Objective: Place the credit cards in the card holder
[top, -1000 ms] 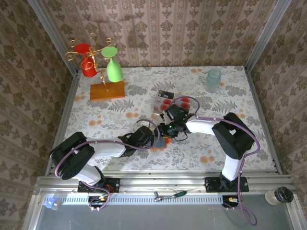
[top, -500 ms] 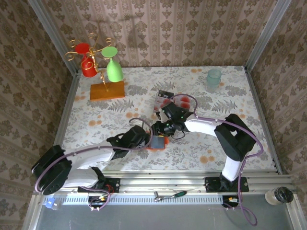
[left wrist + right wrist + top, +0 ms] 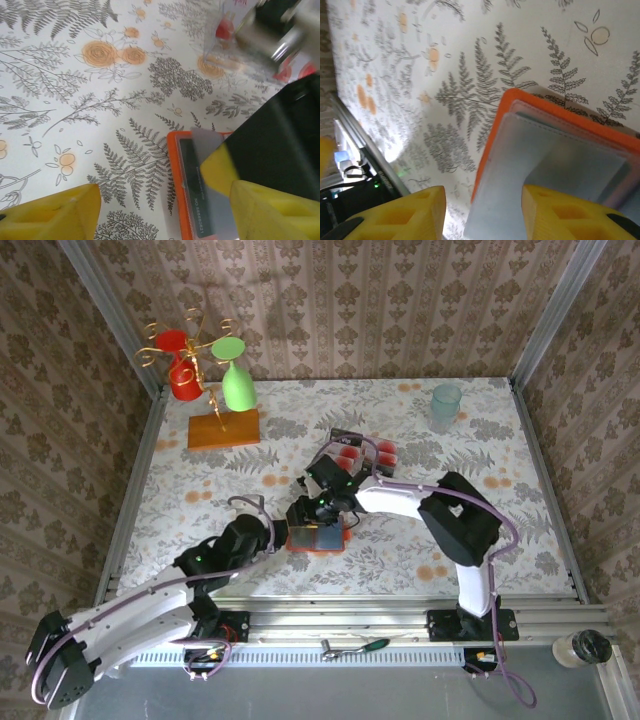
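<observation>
Slippage is the worry: the card holder (image 3: 318,537), a thin orange-red fold with smooth grey-blue lining, lies open on the fern-printed desk (image 3: 480,540) near its front middle, and a nudge from either blocky yellow finger could skate it across the cloth or flip it shut. Right tool (image 3: 480,200) stands part-open astride the holder's corner, gripping nothing I can make out; left tool (image 3: 162,192) hangs wide open just beside the orange edge, empty. Credit cards (image 3: 352,453), slick flat rectangles, lie heaped just beyond, apt to fan apart if pinched off-centre.
</observation>
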`<state>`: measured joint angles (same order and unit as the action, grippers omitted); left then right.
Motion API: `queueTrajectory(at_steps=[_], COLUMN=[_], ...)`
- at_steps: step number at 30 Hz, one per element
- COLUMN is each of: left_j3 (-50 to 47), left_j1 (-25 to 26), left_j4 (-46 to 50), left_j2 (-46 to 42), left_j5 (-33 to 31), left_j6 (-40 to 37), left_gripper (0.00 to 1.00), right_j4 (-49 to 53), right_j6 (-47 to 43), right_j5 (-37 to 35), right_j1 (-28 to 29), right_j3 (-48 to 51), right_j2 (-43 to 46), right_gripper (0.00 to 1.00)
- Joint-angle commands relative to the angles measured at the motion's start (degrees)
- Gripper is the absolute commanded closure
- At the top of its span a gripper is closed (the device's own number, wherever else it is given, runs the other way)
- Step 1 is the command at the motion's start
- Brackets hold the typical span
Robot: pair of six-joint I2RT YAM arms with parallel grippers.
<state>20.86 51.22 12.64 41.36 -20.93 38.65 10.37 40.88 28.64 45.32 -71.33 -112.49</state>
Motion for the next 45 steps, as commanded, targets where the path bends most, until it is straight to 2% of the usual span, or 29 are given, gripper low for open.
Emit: queueTrajectory(at_steps=[1,9,19,23,27,30,34,41,45], left_j3=[-1.0,-1.13,2.25,5.53,8.93,10.44,12.13,13.64,14.27], left_j1=[-0.91,-1.64,-1.7,-1.67,-1.68,-1.6,-1.56,-1.21,-0.98], left_j4=[4.19,3.12,-1.75,-3.69,-5.15,-6.5,-7.41,-8.05,-7.56], left_j2=[-2.47,-1.67,6.58,11.71,18.3,23.0,28.33,33.15,34.48], left_j5=[-0.88,0.18,2.3,3.52,4.73,4.86,5.18,5.02,4.91], left_j6=[0.99,0.77,-1.22,-3.09,-4.84,-5.38,-5.61,-5.87,-6.28], left_gripper=[0.3,0.29,0.28,0.28,0.27,0.27,0.26,0.25,0.25], right_j4=[3.52,4.04,3.86,6.05,13.57,16.91,17.72,14.06,12.4], right_j6=[-0.37,-1.16,-1.52,-2.39,-6.57,-9.07,-10.43,-10.3,-10.11], right_j5=[-0.97,-0.91,-3.37,-8.39,-19.31,-24.59,-26.8,-23.43,-22.16], right_j1=[0.16,-0.06,-2.61,-4.75,-5.49,-5.51,-5.37,-5.07,-5.07], right_j3=[-2.38,-1.81,3.52,8.6,11.89,13.81,15.82,16.23,16.21], right_j2=[-3.04,-0.6,9.32,15.77,21.36,23.26,23.64,19.34,16.47], right_gripper=[0.55,0.55,0.55,0.55,0.52,0.5,0.48,0.5,0.55])
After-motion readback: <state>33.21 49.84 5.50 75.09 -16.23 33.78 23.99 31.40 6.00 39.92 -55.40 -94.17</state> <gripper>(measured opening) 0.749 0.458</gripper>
